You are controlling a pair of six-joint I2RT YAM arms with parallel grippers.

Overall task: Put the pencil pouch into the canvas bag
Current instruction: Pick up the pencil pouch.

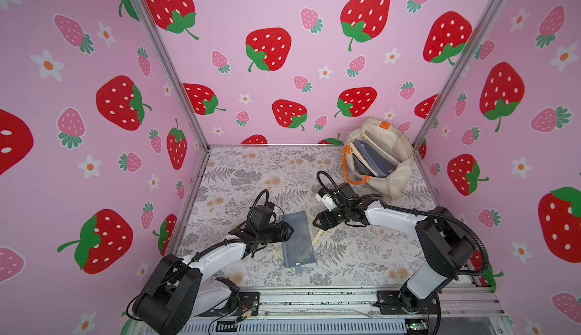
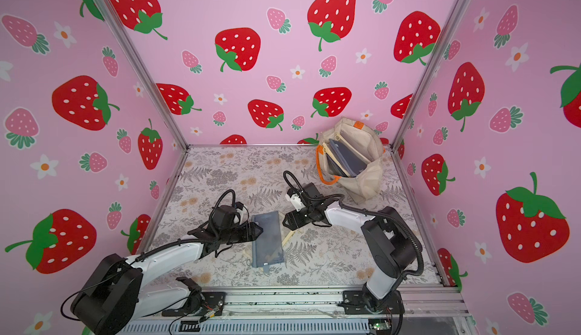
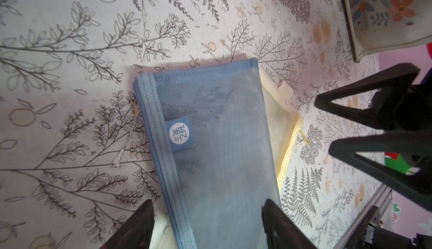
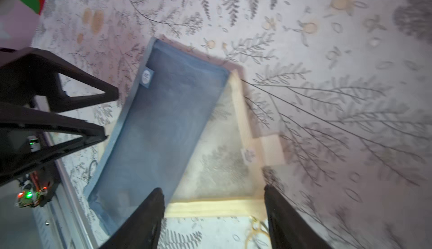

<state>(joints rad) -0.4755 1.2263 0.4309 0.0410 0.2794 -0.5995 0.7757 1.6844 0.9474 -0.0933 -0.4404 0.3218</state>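
blue pouch [image 1: 297, 239] flat mid-table [image 1: 251, 173], atop cream pouch [image 4: 224, 166] | left gripper [image 3: 208, 210] open over blue pouch | right gripper [image 4: 214, 191] open above cream pouch | canvas bag [image 1: 393, 188] far right corner

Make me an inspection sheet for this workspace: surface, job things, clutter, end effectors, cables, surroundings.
Surface: floral cover, lying flat.
Job's things: blue pouch lies flat mid-table, overlapping a cream pouch; canvas bag stands open in the far right corner, with pouches upright inside.
Clutter: nothing seen.
End effectors: left end effector is open over the blue pouch; right end effector is open over the cream pouch; neither holds anything.
Cables: black hoses run along both arms; loose wires sit at the front rail.
Surroundings: pink strawberry walls; metal rail in front.
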